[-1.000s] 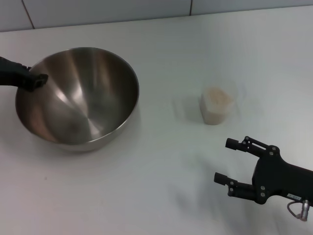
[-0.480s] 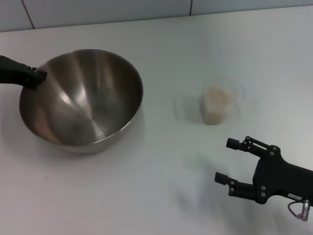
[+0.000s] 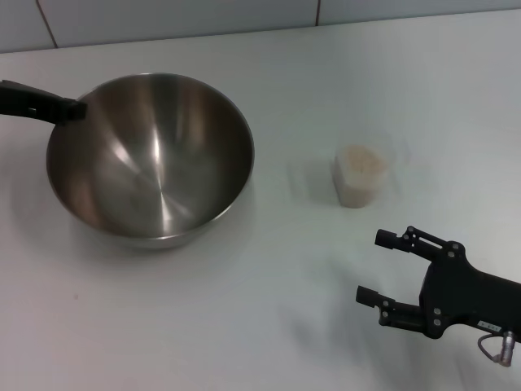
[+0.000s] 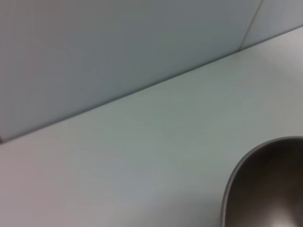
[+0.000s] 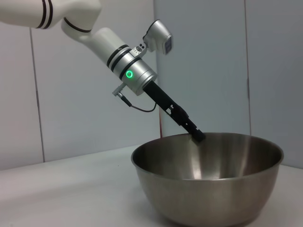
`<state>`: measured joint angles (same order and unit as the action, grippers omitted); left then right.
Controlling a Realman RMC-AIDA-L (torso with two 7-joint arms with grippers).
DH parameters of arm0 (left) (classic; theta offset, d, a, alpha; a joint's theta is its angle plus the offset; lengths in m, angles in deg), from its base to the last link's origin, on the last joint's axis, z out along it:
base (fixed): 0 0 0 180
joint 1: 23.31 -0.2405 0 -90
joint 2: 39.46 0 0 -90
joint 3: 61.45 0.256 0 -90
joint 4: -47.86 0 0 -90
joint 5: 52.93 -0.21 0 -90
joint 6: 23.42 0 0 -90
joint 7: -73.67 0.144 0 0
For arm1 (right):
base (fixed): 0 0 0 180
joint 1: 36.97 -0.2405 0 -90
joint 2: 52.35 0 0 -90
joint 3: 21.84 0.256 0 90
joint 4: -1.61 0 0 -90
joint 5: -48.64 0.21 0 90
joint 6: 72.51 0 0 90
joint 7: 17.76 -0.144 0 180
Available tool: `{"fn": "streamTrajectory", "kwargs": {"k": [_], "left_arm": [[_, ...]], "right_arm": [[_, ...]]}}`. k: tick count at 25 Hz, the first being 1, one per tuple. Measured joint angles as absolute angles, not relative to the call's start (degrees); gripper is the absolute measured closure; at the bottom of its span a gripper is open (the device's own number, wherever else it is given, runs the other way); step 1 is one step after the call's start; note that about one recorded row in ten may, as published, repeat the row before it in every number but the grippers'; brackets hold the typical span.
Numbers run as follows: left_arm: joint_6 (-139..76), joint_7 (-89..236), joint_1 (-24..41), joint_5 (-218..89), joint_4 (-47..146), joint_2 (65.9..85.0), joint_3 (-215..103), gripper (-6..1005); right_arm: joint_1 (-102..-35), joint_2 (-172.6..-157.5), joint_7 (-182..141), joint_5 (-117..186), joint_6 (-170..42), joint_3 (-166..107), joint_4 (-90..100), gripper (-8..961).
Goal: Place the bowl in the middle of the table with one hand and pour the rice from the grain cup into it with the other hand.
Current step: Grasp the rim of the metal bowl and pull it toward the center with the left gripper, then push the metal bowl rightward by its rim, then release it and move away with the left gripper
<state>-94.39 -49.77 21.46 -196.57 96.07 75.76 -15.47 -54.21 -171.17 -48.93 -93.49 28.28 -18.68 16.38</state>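
Observation:
The steel bowl (image 3: 151, 159) sits on the left part of the white table (image 3: 244, 326). My left gripper (image 3: 77, 107) is shut on the bowl's far-left rim; the right wrist view shows its fingers (image 5: 199, 135) clamped over the rim of the bowl (image 5: 208, 189). A part of the bowl (image 4: 270, 184) shows in the left wrist view. The clear grain cup (image 3: 360, 175) stands upright to the right of the bowl, filled with beige rice (image 3: 361, 163). My right gripper (image 3: 373, 266) is open and empty, near the table's front right, short of the cup.
A tiled wall (image 3: 163, 16) runs along the table's far edge. Bare tabletop lies between the bowl and the cup (image 3: 293, 187) and in front of the bowl. The left arm (image 5: 118, 52) reaches down to the bowl from above.
My left gripper has slid the bowl to the right, toward the table's middle. The cup and the right gripper have not moved.

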Motion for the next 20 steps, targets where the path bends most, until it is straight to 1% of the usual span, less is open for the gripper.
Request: {"fn": "streamTrajectory", "kwargs": {"k": [1, 5, 11, 17, 20], "left_arm": [[-94.4, -49.8, 21.5, -196.6, 96.1, 75.76, -15.5, 952], [-95.2, -50.3, 23.2, -196.3, 93.2, 74.56, -16.0, 961], [-99.0, -50.6, 25.8, -194.6, 88.9, 71.88, -22.6, 954], [-103.9, -50.3, 27.5, -193.6, 87.7, 70.55, -23.7, 942], [-105.0, -50.0, 27.9, -193.1, 87.5, 70.44, -24.0, 937]], "right_arm": [[-54.2, -171.17, -48.9, -93.5, 28.3, -18.7, 16.4, 144], [-54.4, -171.17, -49.5, -93.5, 28.3, -18.7, 16.4, 144], [-54.7, -171.17, -49.6, -93.6, 28.1, -18.7, 16.4, 144], [-55.0, -171.20, -50.8, -93.7, 28.0, -18.8, 17.1, 144], [-55.0, -171.20, -50.8, -93.7, 28.0, -18.8, 17.1, 144]]}}
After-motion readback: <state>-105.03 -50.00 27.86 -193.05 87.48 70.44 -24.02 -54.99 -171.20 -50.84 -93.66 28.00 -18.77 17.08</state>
